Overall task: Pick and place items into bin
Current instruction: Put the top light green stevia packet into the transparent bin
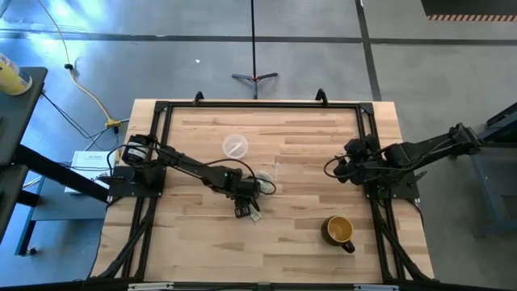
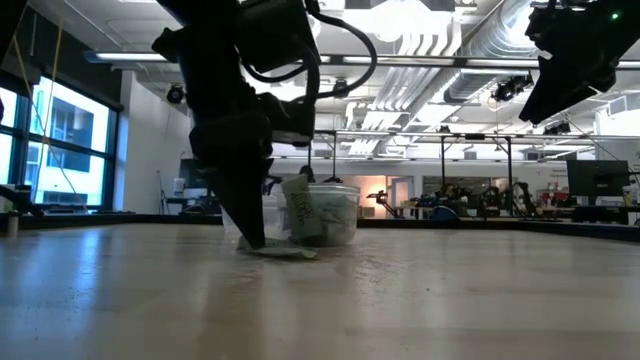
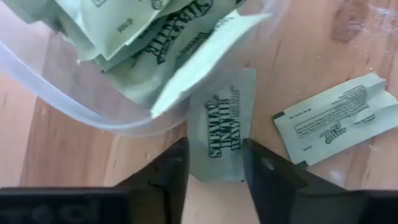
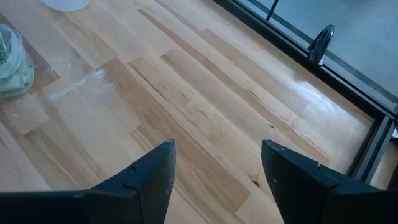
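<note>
The bin, a clear plastic cup (image 3: 81, 106), holds several pale green packets and stands on the table; it also shows in the low view (image 2: 325, 212). One pale green packet (image 3: 224, 134) lies flat on the wood just beside the cup. My left gripper (image 3: 214, 171) points down over it, open, with one finger at each long edge. A second packet (image 3: 336, 118) lies flat close by. My right gripper (image 1: 349, 166) is open and empty at the table's right side. My left gripper comes from above, its fingers (image 3: 171, 171) standing along the two long edges of the packet's near end (image 3: 217, 162). The packet lies flat on the table. I cannot tell whether the fingers touch it.
A flat clear round disc (image 1: 235, 146) lies toward the far side. A mustard-yellow mug (image 1: 339, 230) stands near the front right. A black frame (image 1: 363, 121) runs round the table's edges. Bare wood lies between the cup and the right arm.
</note>
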